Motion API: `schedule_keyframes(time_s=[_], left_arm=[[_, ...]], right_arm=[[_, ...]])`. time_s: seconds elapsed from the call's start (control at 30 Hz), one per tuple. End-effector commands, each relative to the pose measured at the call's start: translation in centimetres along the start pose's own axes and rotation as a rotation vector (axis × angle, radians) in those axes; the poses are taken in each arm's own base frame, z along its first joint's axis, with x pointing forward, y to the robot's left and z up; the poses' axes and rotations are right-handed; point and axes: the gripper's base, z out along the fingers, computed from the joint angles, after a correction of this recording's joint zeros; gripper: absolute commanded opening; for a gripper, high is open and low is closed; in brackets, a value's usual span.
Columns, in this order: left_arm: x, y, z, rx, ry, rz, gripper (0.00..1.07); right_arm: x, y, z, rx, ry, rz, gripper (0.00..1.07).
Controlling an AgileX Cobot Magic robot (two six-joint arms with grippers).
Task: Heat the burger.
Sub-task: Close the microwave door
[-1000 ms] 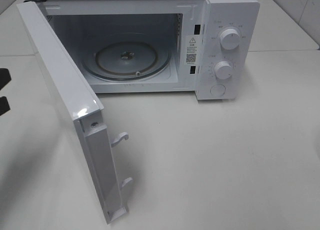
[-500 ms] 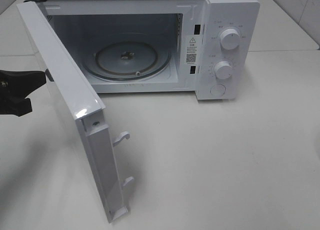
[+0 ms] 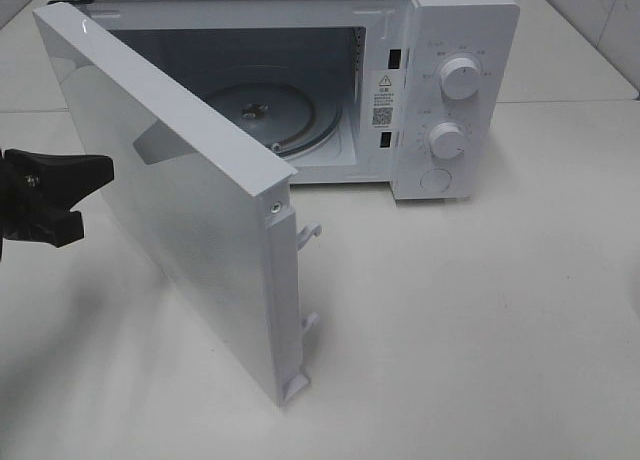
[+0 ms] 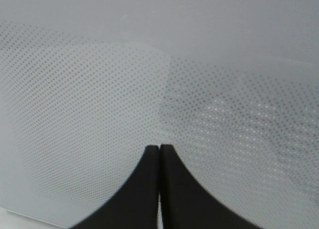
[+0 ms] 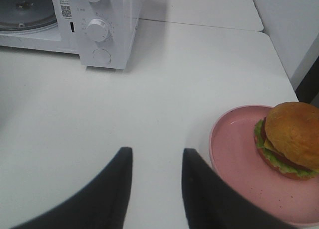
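The burger is seen on a pink plate on the table, at the 3 o'clock side of the right gripper — jaws parted, empty. The microwave door has been swung partway shut by the left gripper — jaws closed, empty; loading appears blocked.

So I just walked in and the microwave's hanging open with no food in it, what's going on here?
The left gripper, shut, is at the outer face of the microwave door, which stands partly open. The turntable inside is bare. The burger sits on its pink plate on the table, beside the open, empty right gripper. So it has not been heated.
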Motion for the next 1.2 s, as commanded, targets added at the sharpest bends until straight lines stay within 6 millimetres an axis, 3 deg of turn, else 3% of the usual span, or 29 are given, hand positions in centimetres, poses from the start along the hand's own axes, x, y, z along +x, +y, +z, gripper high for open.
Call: schedule_keyframes(time_s=[0.03,0.47,0.83,1.2], left_arm=[[-0.3,-0.4,0.6,-0.01,-0.013,0.008,0.0],[-0.8,-0.8,3.4,-0.06,-0.055,-0.001,0.0],[-0.8,-0.3,3.6,-0.117,-0.074,-0.051,0.0],[-2.4,0.3,4.3,-0.134,-0.144,-0.045,0.0]], right_arm=[[0.2,0.1,-0.4,0.004,-0.034,0.009,0.36],[0.2,0.1,-0.4,0.004,-0.034,0.009,0.36],[0.2,0.1,-0.4,0.004,-0.034,0.009,0.36],[0.2,0.1,-0.4,0.004,-0.034,0.009,0.36]])
